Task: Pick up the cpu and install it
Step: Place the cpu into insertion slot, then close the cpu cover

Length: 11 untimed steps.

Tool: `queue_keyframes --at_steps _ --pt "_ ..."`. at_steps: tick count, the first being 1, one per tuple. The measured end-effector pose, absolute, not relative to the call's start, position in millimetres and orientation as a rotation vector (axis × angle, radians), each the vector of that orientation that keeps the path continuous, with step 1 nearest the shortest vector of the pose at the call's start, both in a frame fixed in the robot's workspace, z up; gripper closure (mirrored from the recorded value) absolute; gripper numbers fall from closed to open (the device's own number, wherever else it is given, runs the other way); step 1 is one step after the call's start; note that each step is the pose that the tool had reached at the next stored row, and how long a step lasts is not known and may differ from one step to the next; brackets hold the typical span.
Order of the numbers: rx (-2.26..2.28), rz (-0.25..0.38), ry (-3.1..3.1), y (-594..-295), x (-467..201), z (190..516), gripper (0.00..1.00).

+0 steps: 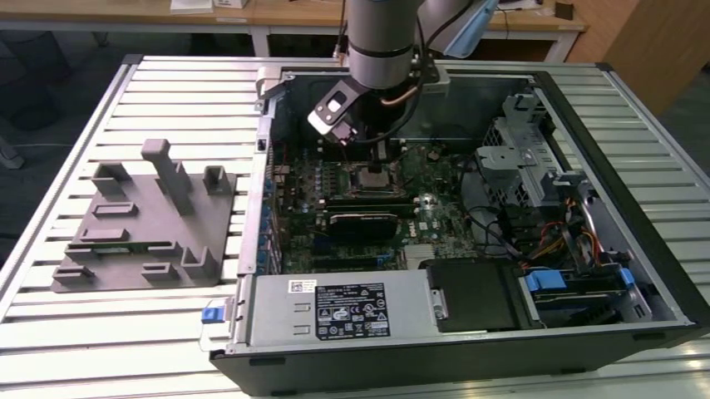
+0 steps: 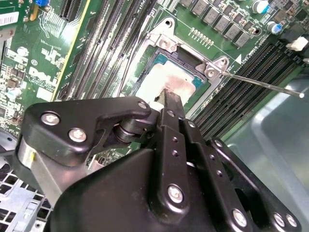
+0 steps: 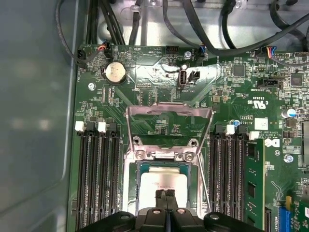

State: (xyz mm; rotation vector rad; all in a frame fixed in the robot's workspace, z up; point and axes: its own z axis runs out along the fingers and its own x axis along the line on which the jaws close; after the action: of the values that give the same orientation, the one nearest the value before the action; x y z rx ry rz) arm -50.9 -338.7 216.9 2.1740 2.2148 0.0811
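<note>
**A:** Which step, going by the look of things?

**B:** Seems to be the seating step, past the pick-up. Note the small flat square cpu with the pale silver-grey metal top (image 3: pixel 161 180), lying inside the metal-framed motherboard socket (image 3: pixel 129 188), under the hinged steel load plate (image 3: pixel 169 116), swung open.

**A:** And the black end effector (image 3: pixel 165 193)?

**B:** Pressed together, pinching nothing. Touching the chip's top with its tips in both wrist views.

**A:** Calls for what?

**B:** Probably a flat, square seat within the frame ahead of any locking. Mind the thin steel lever (image 2: pixel 265 86), not yet latched.

**A:** Containers?

**B:** Taking the exterior view: an open black tower case (image 1: pixel 444 366), holding the green motherboard (image 1: pixel 444 224) and, at its six o'clock end, a grey labelled power-supply box (image 1: pixel 332 312). At nine o'clock of the case, on the slatted metal counter (image 1: pixel 66 332), a large grey moulded tray (image 1: pixel 133 241). Cannot tell what sits in its recesses.
</note>
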Motion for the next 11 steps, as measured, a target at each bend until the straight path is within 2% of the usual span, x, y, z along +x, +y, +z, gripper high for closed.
queue_keyframes --at_steps 11 --pt "2.175 0.078 2.216 -338.7 -50.8 226.4 0.89"
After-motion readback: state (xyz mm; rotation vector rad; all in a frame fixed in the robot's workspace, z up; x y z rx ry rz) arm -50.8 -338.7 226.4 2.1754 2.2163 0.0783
